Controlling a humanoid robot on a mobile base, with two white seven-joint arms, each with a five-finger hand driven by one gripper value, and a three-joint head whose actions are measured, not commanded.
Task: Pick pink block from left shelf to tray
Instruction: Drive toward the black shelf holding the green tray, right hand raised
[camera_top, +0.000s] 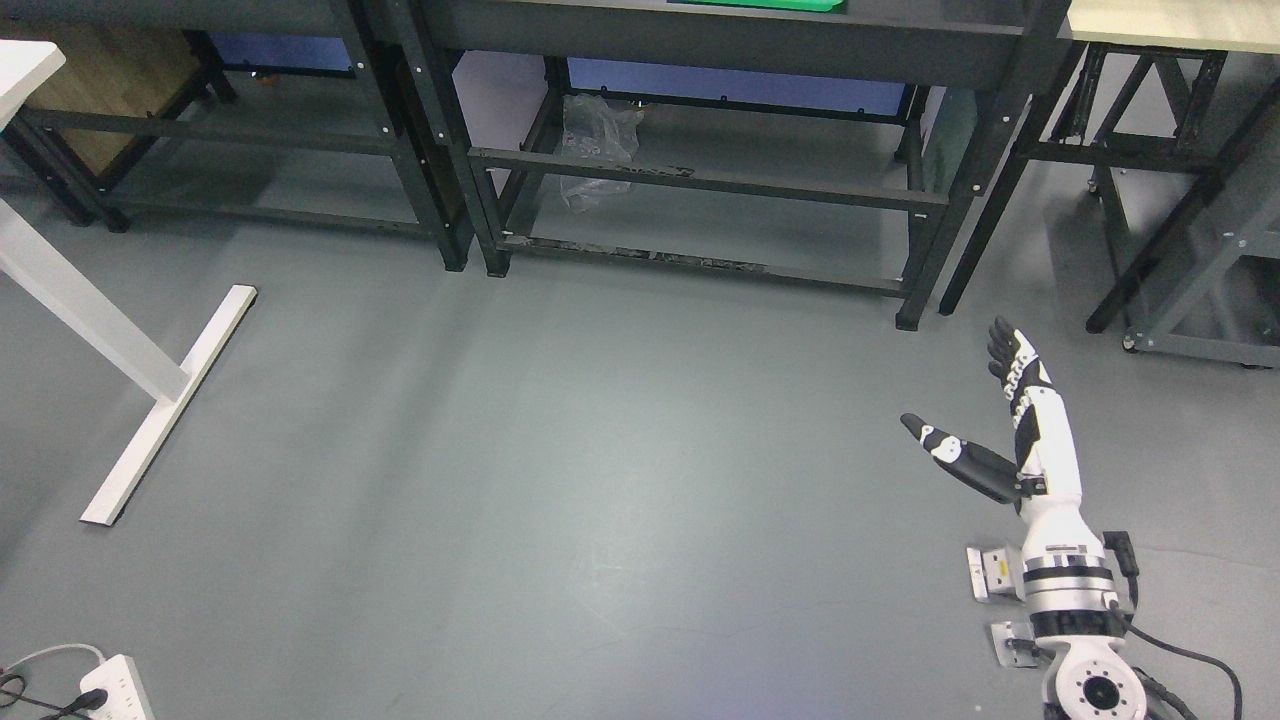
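My right hand reaches up from the lower right over the grey floor, fingers straight and thumb spread wide, holding nothing. A strip of a green tray shows at the top edge on the black bench. No pink block is visible in the head view. The left arm does not show.
Black metal benches line the back, with a crumpled clear plastic bag under the middle one. A white desk leg stands at the left. A white power strip lies at the bottom left. Another bench frame stands at the right.
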